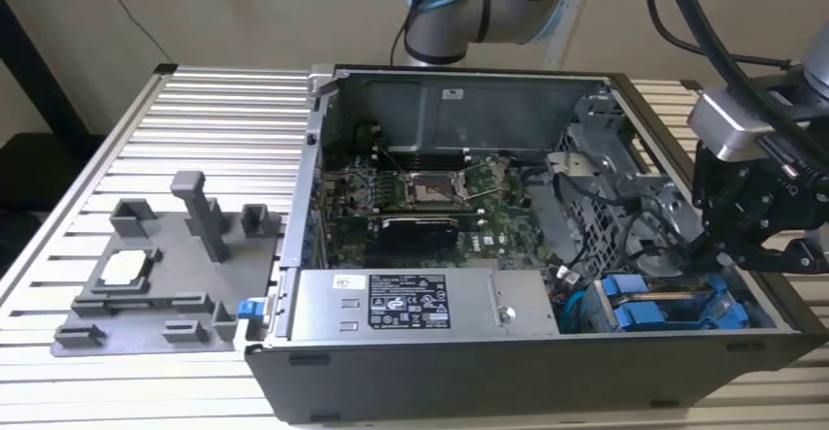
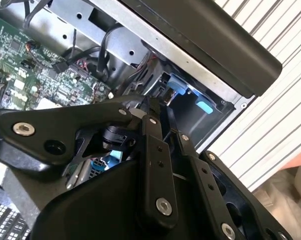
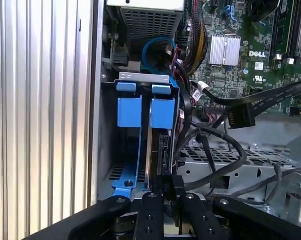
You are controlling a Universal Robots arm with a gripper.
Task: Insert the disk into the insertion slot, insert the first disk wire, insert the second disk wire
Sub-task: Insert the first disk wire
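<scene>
I read the gripper (image 3: 164, 184) as pinched shut right at the near edge of the disk (image 3: 159, 147); can't tell if it's actually gripping it. Disk stands on edge straight ahead of the tips, sitting in the slot (image 3: 143, 76), w/ the other drive (image 3: 129, 112) just beside. My guess: stiff, dense, knock-sensitive, so hold by the blue frame edges. Power box label (image 1: 408, 301) is well off from the gripper.
</scene>
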